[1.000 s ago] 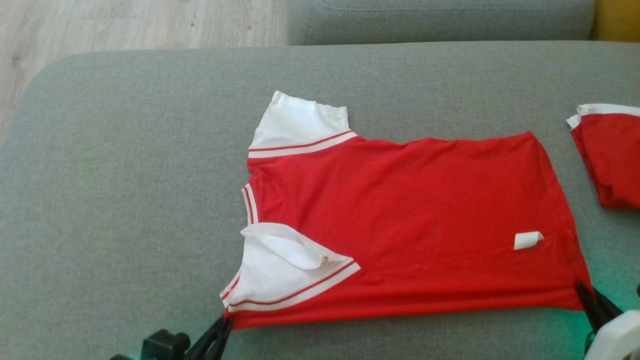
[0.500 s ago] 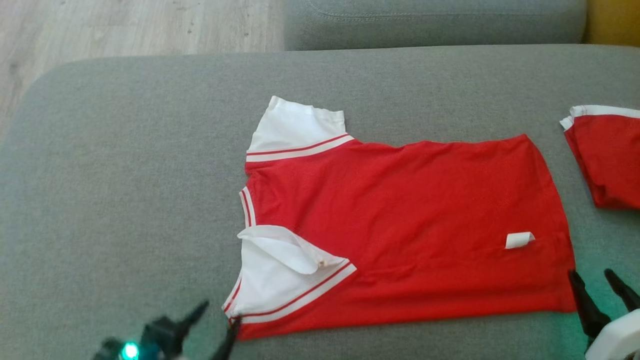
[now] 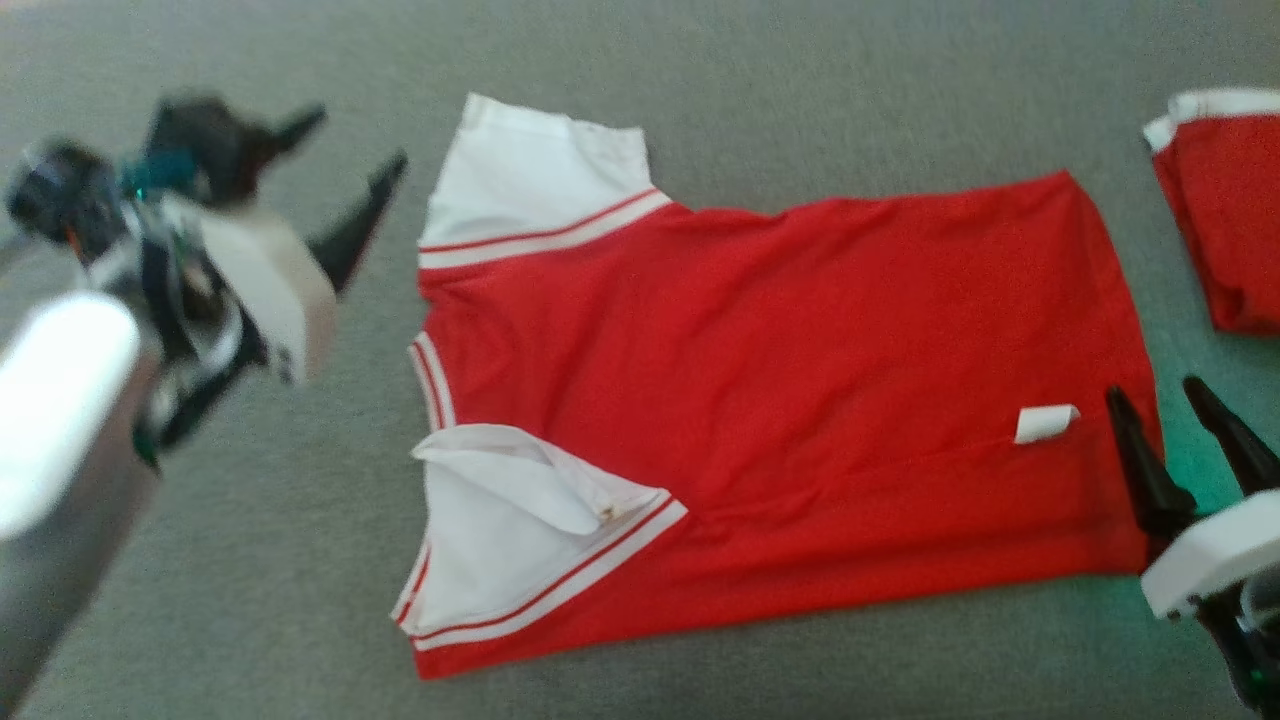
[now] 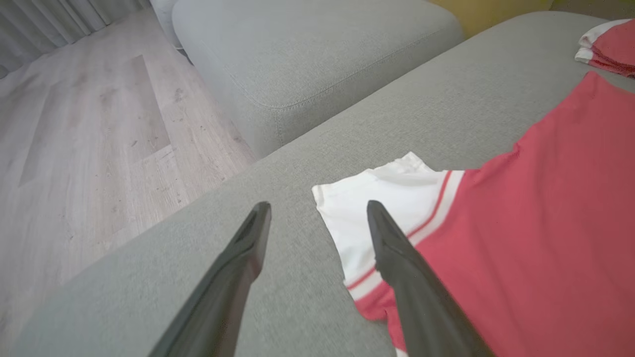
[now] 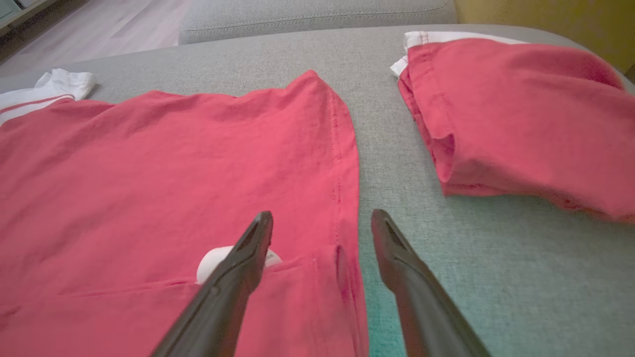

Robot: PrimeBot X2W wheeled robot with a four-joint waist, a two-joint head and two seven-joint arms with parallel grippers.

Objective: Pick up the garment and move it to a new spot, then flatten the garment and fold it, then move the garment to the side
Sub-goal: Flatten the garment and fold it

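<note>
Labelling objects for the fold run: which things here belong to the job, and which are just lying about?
Job: red shirt with white sleeves, spread on the grey cushion; left gripper, open; right gripper, open.
Lying about: folded red garment at the right; second grey cushion; wood floor.

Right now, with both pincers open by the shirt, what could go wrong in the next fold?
1. The near white sleeve lies crumpled; folding over it would likely trap the crease.
2. The right pincer hovers near the other red garment; it might snag that one too.
</note>
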